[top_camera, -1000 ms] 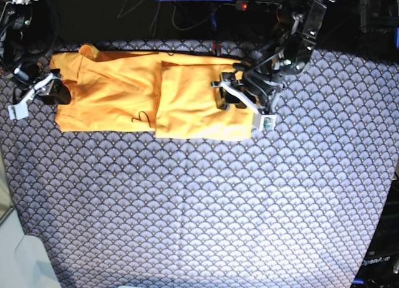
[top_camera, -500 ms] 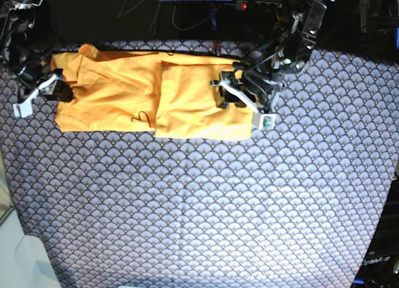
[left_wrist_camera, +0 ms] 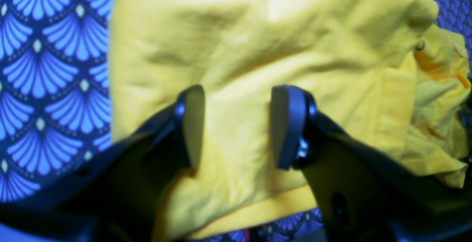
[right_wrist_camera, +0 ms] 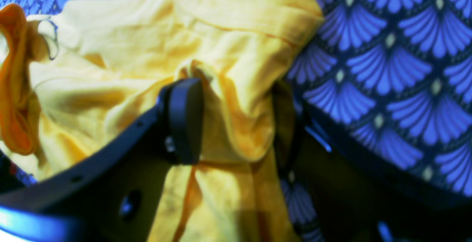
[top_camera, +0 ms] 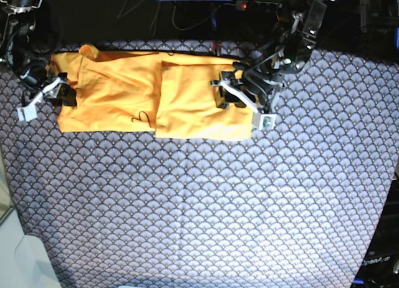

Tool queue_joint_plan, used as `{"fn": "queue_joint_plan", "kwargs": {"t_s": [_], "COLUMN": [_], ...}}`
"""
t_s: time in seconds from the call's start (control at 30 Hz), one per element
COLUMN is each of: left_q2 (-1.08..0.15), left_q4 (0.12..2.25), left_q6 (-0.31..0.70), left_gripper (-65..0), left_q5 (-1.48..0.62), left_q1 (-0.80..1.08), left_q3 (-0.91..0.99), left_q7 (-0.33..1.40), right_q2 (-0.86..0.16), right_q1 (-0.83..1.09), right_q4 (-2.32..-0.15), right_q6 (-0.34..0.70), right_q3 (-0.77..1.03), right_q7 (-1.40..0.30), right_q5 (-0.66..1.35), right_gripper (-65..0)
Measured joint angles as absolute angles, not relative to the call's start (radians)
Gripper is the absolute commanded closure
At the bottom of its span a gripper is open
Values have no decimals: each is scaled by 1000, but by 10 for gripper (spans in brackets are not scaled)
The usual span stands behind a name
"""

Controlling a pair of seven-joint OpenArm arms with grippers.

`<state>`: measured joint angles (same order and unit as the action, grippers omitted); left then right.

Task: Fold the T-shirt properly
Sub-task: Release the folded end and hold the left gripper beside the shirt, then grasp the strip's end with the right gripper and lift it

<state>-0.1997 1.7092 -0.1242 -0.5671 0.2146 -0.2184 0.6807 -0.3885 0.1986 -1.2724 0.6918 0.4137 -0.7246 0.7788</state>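
Fan-patterned cloth (top_camera: pixel 199 207), T-shirt (top_camera: pixel 124 88) spread out, left claw (left_wrist_camera: pixel 236 127) part open over it, right claw (right_wrist_camera: pixel 236 120) gripping its edge.

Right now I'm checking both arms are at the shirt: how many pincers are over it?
2. The right pincer is at the T-shirt's left end in the base view, bunched fabric between its fingers; the left pincer is over the folded right end, open.
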Motion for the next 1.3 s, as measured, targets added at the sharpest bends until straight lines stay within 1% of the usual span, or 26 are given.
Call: {"fn": "queue_joint_plan", "kwargs": {"t_s": [0.1, 0.17, 0.27, 0.37, 0.4, 0.67, 0.93, 1.1, 1.3], "left_q2": [-200, -200, -200, -200, -200, -200, -208, -208, -208], "left_q4": [1709, 1709, 1709, 1709, 1709, 1750, 1814, 1814, 1822], "left_q6": [-124, -124, -124, -124, -125, -129, -128, -126, -123], "left_gripper": [-288, -288, -288, -288, -288, -288, -288, -288, -288], "left_q5": [-567, -567, -567, -567, -568, -574, -578, -577, -578], "left_q1": [213, 213, 212, 207, 200, 173, 175, 189, 204], "left_q3": [-218, -218, -218, -217, -217, -213, -212, -138, -71], "left_q7": [681, 681, 681, 682, 685, 685, 693, 688, 699], "right_q2": [-380, -380, -379, -379, -376, -374, -372, -345, -347], "right_q1": [206, 206, 206, 205, 203, 207, 279, 323, 353], "right_q4": [-1273, -1273, -1272, -1271, -1270, -1293, -1528, -1647, -1742], "right_q6": [692, 692, 692, 692, 692, 692, 688, 688, 688], "right_q3": [416, 416, 416, 413, 413, 415, 408, 403, 291], "right_q7": [-710, -711, -714, -725, -730, -738, -747, -749, -748], "right_q5": [785, 785, 781, 774, 772, 754, 738, 733, 739], "right_gripper": [-303, -272, -185, -55, 0, 0, 0, 0, 0]}}
